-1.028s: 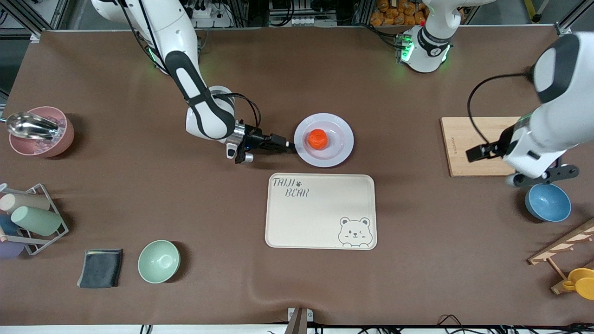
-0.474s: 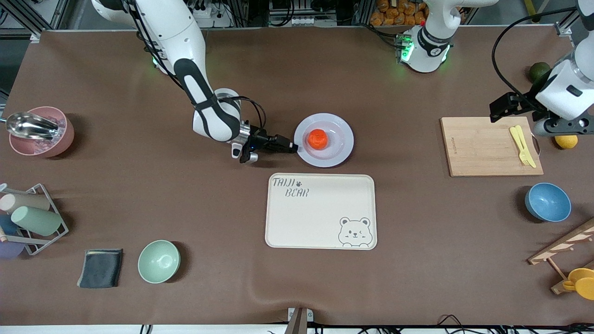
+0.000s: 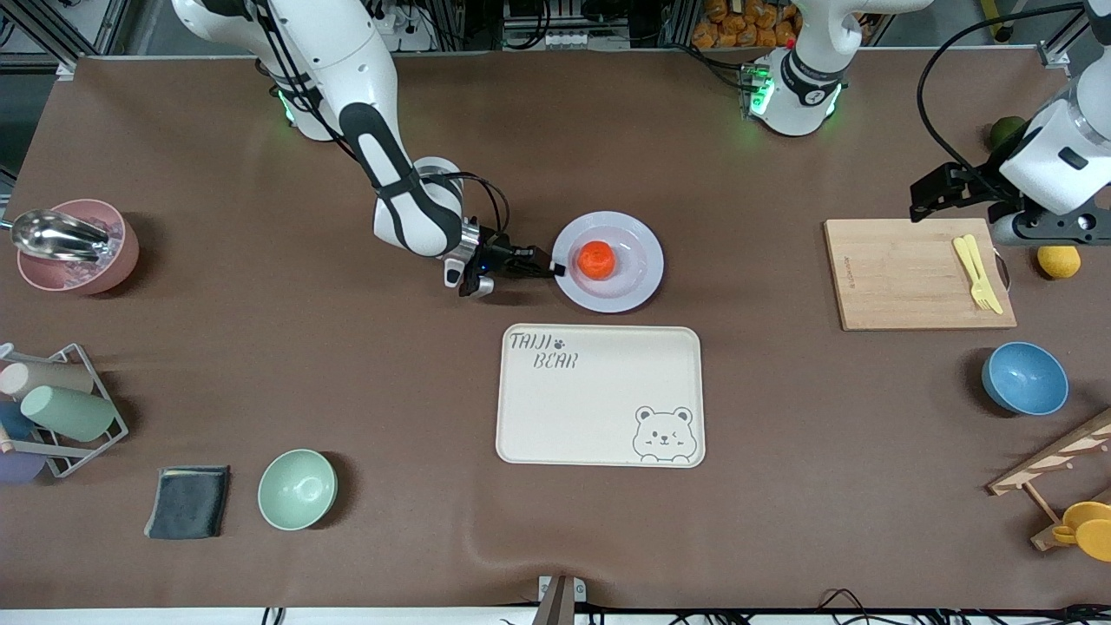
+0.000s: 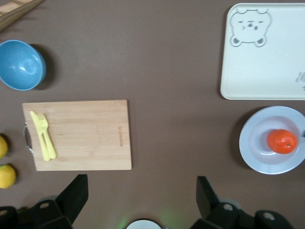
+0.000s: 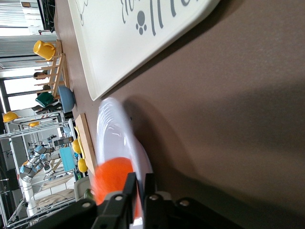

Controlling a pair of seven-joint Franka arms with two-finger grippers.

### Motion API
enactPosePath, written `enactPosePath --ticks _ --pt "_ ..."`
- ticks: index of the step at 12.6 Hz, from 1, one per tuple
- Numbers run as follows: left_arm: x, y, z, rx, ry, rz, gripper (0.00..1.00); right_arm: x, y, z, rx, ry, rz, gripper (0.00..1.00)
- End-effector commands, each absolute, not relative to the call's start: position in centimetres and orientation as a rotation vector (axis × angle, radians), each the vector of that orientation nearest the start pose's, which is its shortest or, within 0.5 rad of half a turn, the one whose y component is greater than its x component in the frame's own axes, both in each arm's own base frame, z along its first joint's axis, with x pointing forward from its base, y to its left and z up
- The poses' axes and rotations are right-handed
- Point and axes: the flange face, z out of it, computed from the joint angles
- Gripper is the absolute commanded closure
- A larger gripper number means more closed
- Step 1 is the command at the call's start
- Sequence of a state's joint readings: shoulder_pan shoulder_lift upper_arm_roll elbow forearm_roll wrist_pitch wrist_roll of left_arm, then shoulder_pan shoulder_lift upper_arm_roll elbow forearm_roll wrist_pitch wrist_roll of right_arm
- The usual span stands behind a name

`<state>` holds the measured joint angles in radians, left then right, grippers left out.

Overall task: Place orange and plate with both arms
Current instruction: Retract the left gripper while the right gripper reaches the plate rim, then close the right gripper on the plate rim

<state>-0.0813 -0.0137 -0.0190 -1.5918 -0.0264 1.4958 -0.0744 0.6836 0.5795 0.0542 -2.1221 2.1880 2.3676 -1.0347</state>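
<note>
The pale lavender plate (image 3: 640, 282) lies on the brown table, with the orange (image 3: 596, 259) sitting in its middle. My right gripper (image 3: 556, 270) is low at the plate's edge toward the right arm's end, shut on the plate's rim. In the right wrist view its fingertips (image 5: 130, 182) pinch the plate's rim (image 5: 107, 129), and the orange (image 5: 112, 179) sits just past them. My left gripper (image 3: 1041, 227) hangs open and empty over the table beside the cutting board's corner. Its wrist view looks down on the cutting board, with the plate (image 4: 252, 143) and orange (image 4: 282, 141) at the right edge, outside the wide-apart fingers (image 4: 72, 196).
The cream bear tray (image 3: 599, 395) lies just nearer the camera than the plate. A cutting board (image 3: 903, 278) with a yellow fork (image 3: 976, 273), a lemon (image 3: 1059, 260), a green fruit (image 3: 1007, 132) and a blue bowl (image 3: 1024, 378) crowd the left arm's end. A mint bowl (image 3: 297, 489) and a pink bowl (image 3: 82, 252) stand toward the right arm's end.
The right gripper closed on the plate's rim. The left arm lifted away from above the blue bowl and swung up past the cutting board, uncovering the fork and lemon.
</note>
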Motion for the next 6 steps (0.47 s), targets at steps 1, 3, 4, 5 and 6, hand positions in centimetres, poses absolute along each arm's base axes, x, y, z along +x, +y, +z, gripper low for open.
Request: enactPosePath --ticks 1,3,4,5,6 --pt "53.9 -5.8 62.7 -3.196 0.068 0.103 0.00 40.0 37.7 11.9 -2.022 0.293 -0.014 1.00" --pt "54.1 -6.6 62.8 -3.199 0.090 0.089 0.00 40.6 37.7 13.0 -1.999 0.296 -0.026 1.00" --pt "54.1 -7.4 62.9 -3.199 0.112 0.073 0.00 41.0 37.8 13.8 -1.979 0.310 -0.038 1.00" --pt "54.1 -8.0 62.8 -3.196 0.128 0.066 0.00 41.3 38.2 15.1 -1.939 0.330 -0.055 1.00" --pt "54.3 -8.0 62.7 -3.195 0.125 0.063 0.00 41.6 38.4 16.2 -1.917 0.338 -0.065 1.00"
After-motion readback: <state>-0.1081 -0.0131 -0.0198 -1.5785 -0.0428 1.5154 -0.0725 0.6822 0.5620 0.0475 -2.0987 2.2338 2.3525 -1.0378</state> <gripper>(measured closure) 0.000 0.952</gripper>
